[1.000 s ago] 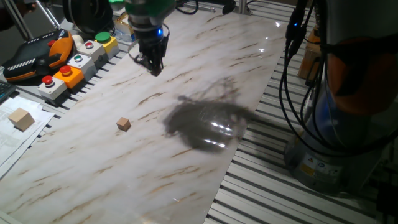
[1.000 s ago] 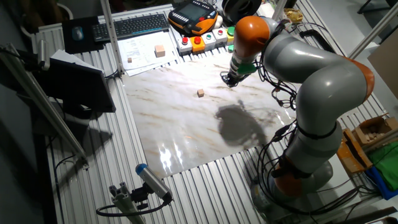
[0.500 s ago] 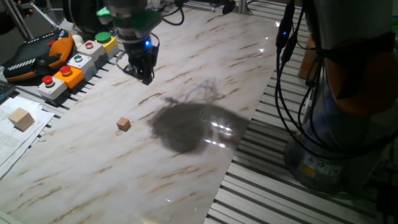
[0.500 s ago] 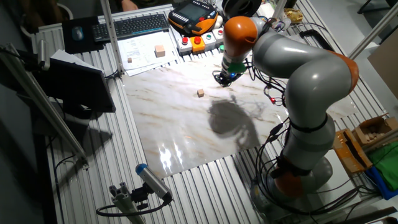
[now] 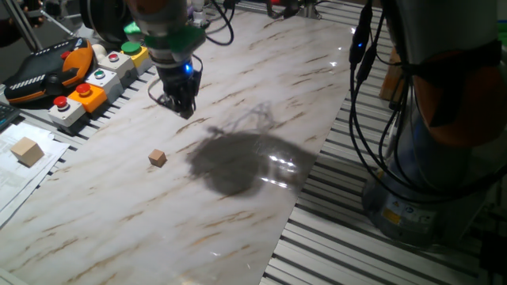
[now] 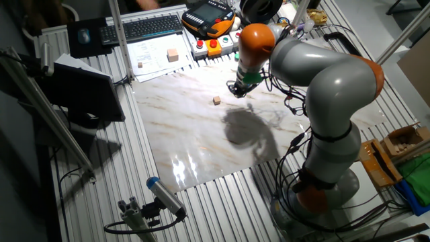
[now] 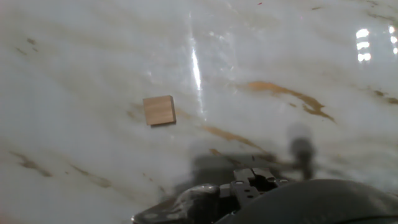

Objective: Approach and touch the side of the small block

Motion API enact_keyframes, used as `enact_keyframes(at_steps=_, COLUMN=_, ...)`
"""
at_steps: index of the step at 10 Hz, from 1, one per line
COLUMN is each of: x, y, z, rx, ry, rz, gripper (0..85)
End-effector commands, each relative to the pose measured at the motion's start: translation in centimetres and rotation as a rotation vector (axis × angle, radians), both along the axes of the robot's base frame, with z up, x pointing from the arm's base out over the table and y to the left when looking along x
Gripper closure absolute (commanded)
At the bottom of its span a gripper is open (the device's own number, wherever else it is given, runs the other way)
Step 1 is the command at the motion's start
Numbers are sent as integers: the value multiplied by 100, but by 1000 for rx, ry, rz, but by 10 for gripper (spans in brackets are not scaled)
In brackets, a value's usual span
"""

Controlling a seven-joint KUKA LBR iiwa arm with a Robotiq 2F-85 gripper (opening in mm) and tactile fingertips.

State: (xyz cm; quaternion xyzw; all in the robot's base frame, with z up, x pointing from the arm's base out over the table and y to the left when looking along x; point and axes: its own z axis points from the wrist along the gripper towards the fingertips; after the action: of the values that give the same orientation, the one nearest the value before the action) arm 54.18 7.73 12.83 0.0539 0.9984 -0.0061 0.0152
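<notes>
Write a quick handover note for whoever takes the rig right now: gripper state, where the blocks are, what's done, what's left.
Gripper: above the marble tabletop, holding nothing; I can't tell if it is open or shut.
Small tan-brown wooden cube: alone on the marble, apart from the gripper, in sight of the hand view.
Larger pale wooden block: on the papers beside the marble, not the target.
Done: the gripper is near the cube.
Left: descend beside the cube and touch its side.

A matt wooden small block (image 5: 158,158) sits on a glossy, marble-patterned table (image 5: 261,95) that mirrors overhead lights. The arm's (image 6: 322,74) shell looks smooth, semi-gloss plastic.
</notes>
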Motion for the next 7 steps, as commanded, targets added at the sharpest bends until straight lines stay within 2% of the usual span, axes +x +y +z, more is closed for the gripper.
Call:
enact_keyframes(at_steps=1, x=-4, y=10, z=-92, rx=0, ry=-9, rz=0, gripper=843)
enact_keyframes(at_steps=2, x=-11, y=19, z=-140, rx=-1, ry=-14, rz=0, gripper=843)
enact_keyframes(at_steps=4, x=-14, y=39, z=-119, rx=-15, ry=-8, rz=-5, gripper=843)
enact_keyframes(at_steps=7, x=10, y=57, z=-229, rx=-5, ry=-5, rz=-28, gripper=843)
